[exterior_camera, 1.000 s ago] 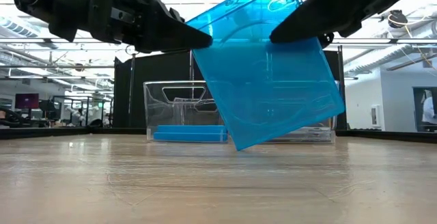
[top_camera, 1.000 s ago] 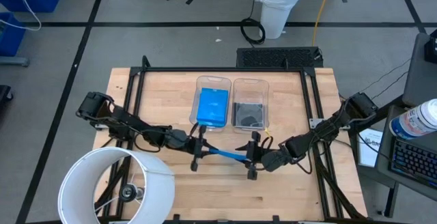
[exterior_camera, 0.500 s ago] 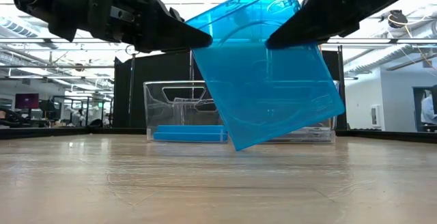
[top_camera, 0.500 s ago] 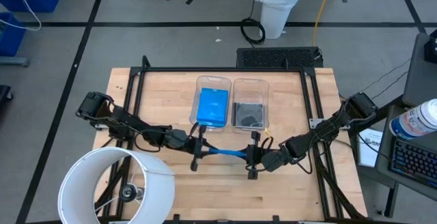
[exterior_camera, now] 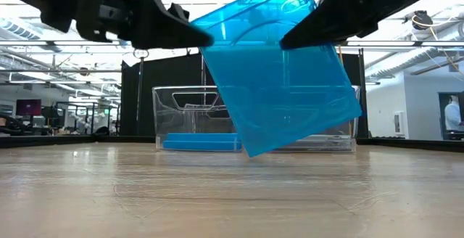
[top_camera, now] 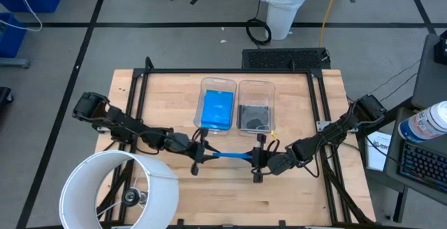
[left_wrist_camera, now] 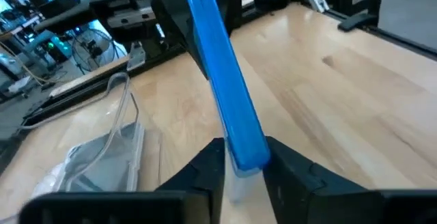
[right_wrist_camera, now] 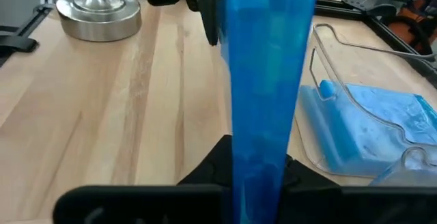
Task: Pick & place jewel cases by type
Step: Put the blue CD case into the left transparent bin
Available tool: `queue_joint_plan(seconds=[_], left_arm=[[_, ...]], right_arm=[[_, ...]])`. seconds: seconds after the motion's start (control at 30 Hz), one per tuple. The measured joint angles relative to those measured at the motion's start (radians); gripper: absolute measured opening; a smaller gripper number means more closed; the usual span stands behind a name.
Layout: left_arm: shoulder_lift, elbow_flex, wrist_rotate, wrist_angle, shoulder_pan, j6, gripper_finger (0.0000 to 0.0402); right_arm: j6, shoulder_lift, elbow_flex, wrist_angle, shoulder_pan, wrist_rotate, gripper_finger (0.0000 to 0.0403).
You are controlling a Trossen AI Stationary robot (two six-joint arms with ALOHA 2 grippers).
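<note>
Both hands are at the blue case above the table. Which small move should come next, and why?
Probably the left hand should open fully and back away. The right hand is shut on the blue case, which hangs tilted above the table; the left fingers look slightly parted around its edge. Stacked blue cases lie low in the left bin.
</note>
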Motion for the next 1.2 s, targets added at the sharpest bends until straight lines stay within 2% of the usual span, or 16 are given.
queue_joint_plan(seconds=[0.13,0.27,0.53,0.73,0.93,1.0,1.1,1.2], left_arm=[[-0.054,0.000,-0.012,-0.101,0.000,0.000,0.0133],[-0.078,0.001,-0.057,-0.185,0.001,-0.001,0.0168],[-0.077,0.000,-0.111,-0.275,0.001,-0.019,0.0212],[-0.076,0.000,-0.101,-0.323,0.001,-0.045,0.0212],[-0.076,0.000,-0.100,-0.349,0.001,-0.084,0.0200],[-0.076,0.000,-0.100,-0.349,0.002,-0.097,0.0196],[-0.076,0.000,-0.100,-0.359,0.002,-0.113,0.0190],[-0.076,0.000,-0.100,-0.371,0.002,-0.112,0.0186]], right_arm=[[-0.001,-0.001,0.000,-0.005,0.001,0.061,0.0025],[-0.054,-0.020,-0.002,-0.016,0.003,0.125,0.0012],[-0.173,-0.187,-0.002,0.006,-0.027,0.124,0.0029],[-0.270,-0.312,-0.001,0.029,-0.027,0.077,0.0012],[-0.283,-0.375,-0.001,0.080,-0.070,0.205,0.0022],[-0.246,-0.386,-0.001,0.088,-0.095,0.210,0.0033],[-0.145,-0.395,-0.001,0.102,-0.149,0.156,0.0037],[-0.040,-0.398,-0.001,0.136,-0.221,0.030,0.0026]])
